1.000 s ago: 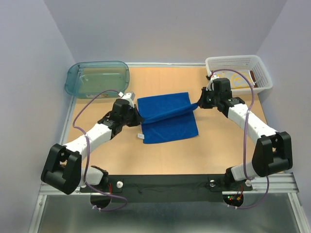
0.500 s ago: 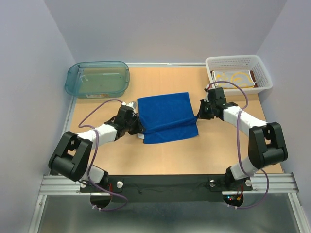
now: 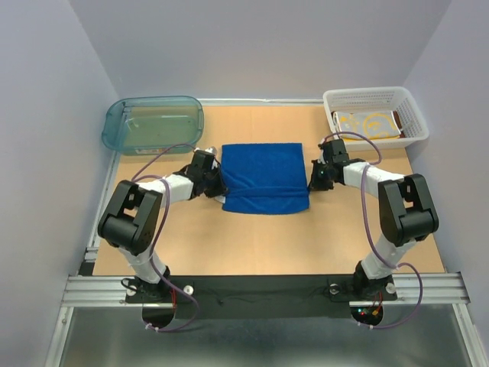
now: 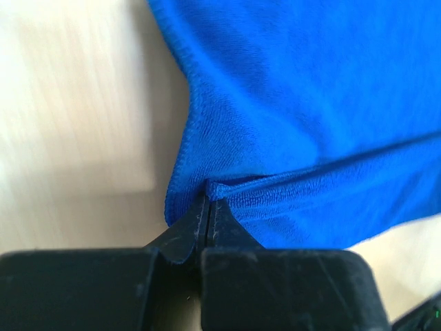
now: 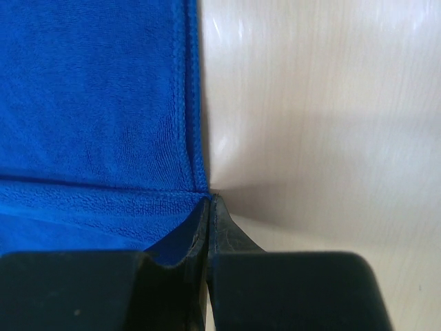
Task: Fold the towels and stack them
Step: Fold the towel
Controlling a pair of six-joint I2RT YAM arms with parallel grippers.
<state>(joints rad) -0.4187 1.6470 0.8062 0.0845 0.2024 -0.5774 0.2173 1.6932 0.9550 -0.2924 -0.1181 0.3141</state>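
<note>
Blue towel (image 3: 263,176) lies mid-tabletop (image 3: 252,245), between the two arms. It is folded over itself, and the upper layer's edge runs across as a crease line toward the near side.

Left claw (image 3: 218,183) is at the towel's left edge. In the left wrist view its fingers are pressed together, pinching the blue fabric right where the folded edge meets the side hem. Right claw (image 3: 313,180) is at the towel's right edge. In the right wrist view its fingers are likewise pressed together, nipping the hem at the fold line.

We can read no writing anywhere: nothing legible on the towel, arms or containers at this size.

White basket (image 3: 412,126) is at the far right corner. The yellow towel (image 3: 367,122) inside has a pale pattern, partly hidden by the basket wall. The rust-brown towel (image 3: 397,121) shows only as a sliver at the yellow one's right end, so we cannot tell how it lies. Teal tub (image 3: 114,130) is at the far left corner, and we cannot make out its contents through the tinted plastic.

Both wrist views cut the towel off at the frame edges. The fingers' black bodies hide the tabletop under them, and the tabletop is blurred in both. From above, the wrists cover both pinch points.
</note>
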